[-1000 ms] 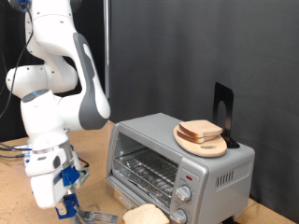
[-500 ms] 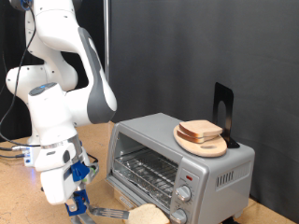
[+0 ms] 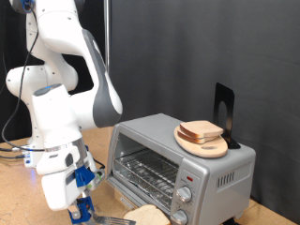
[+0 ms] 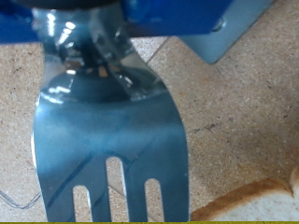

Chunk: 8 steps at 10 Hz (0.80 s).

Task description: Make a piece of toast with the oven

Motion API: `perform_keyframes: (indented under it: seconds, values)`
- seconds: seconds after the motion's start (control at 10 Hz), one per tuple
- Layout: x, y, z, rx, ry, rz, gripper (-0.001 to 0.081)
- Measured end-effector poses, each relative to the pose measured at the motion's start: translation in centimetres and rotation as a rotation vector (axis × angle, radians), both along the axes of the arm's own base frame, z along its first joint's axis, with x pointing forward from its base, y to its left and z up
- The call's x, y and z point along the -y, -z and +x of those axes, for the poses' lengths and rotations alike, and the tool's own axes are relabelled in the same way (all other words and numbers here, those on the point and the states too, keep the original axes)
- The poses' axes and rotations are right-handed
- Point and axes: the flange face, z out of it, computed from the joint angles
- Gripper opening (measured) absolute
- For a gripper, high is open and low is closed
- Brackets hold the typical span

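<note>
The exterior view is evenly and fairly brightly lit from above against a dark backdrop, with soft highlights on the white arm (image 3: 70, 94) and the top of the oven (image 3: 178, 155) and only faint shadows on the table (image 3: 19, 187); its low resolution leaves fine detail grainy. The wrist view is much softer: the metal spatula (image 4: 107, 140) fills the frame, is blurred from closeness and carries bluish reflections and bright glare patches near its neck. The speckled table behind it is likewise slightly out of focus.
</note>
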Motion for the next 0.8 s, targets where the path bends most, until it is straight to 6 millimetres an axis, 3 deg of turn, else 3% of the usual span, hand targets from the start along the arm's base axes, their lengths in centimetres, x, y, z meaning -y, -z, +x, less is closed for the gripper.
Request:
perform_keyframes:
  seconds: [0.3, 0.8]
  values:
    - [0.4, 1.1, 0.8, -0.005, -0.011, -0.033, 0.0366]
    - [3.1, 2.3, 0.5, -0.028, 0.006, -0.068, 0.0366]
